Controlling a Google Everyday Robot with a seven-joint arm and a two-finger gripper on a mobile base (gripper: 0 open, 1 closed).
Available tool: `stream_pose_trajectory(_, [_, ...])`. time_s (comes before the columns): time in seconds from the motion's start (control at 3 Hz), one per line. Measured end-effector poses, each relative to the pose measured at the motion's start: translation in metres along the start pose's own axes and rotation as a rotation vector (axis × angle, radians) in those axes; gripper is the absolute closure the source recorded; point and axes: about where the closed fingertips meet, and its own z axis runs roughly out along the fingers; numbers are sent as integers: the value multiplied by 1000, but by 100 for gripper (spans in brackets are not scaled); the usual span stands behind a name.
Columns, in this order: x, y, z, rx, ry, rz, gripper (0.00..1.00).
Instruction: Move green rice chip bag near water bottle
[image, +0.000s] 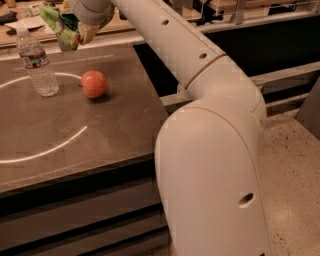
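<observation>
Looking across a dark brown tabletop (115, 130) marked with a pale circle (55, 147), with speckled floor (295, 165) off to the right. Pinching the green rice chip bag (55, 22) in the gripper (77, 32), raised in the air over the far left part of the table, with the crumpled pouch sticking out to the left of the closed jaws. Hanging just above and slightly to the right of the water bottle (37, 65), seemingly clear of its white cap, though depth is hard to judge. Finding, farther out, a round red-orange fruit (94, 84) resting on the table to the right of the upright bottle, apart from it. Reaching in on the big white arm (165, 37) filling the right of the view. Judging the carry to be nearly over and the placing step to be coming up: calling for lowering the pouch onto bare tabletop just beside the bottle, perhaps between bottle and fruit, and letting go only once it is resting flat. Needing care to avoid tipping the tall light bottle or nudging the fruit into rolling.
</observation>
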Motion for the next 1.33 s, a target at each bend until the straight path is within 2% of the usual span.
stream_pose_trajectory(0.33, [-6,6,12,-21,-19,18,100])
stream_pose_trajectory(1.0, [-39,11,40,-67,-71,-1,100])
stream_pose_trajectory(1.33, [-47,17,53,-92,-89,5,100])
